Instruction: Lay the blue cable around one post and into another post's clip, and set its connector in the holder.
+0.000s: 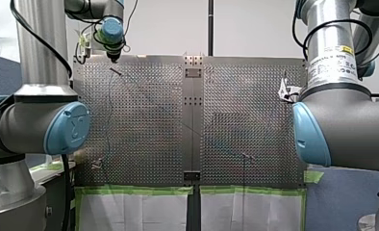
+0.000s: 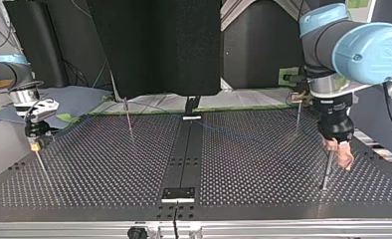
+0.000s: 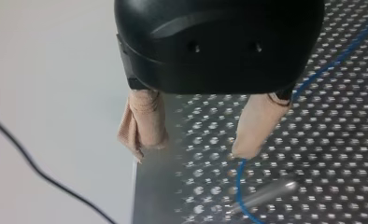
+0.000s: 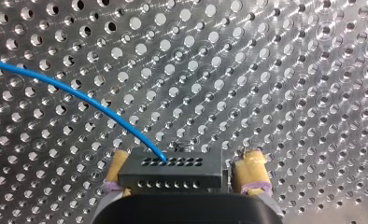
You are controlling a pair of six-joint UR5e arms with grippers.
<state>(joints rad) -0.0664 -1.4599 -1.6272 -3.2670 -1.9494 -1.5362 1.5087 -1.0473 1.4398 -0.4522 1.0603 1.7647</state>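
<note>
The left tool [image 3: 191,151], black with beige pads, hangs with its fingers apart over the perforated metal tabletop [image 3: 322,140], at about 10 o'clock on the board in the front view. The thin blue cable [image 3: 238,186] passes just beside one pad, not between the two. From there it runs on past a slim metal post [image 3: 266,192] that stands at roughly 5 o'clock from the fingers; whether cable and post touch cannot be told.

The right tool [image 4: 184,158] is clamped on the black rectangular connector [image 4: 173,173] with its rows of small holes, and the cable leaves the block toward 10 o'clock. This tool sits between 2 and 3 o'clock on the board in the front view, so the connector is not yet in any holder.

The step in hand looks like taking the cable near the post so it can be led round it. To do this well, the left tool should shift sideways until the cable lies centred between the pads. It should then close gently enough for the cable to slide. The right tool should give slack rather than pull, or the cable may slip off the thin post.
</note>
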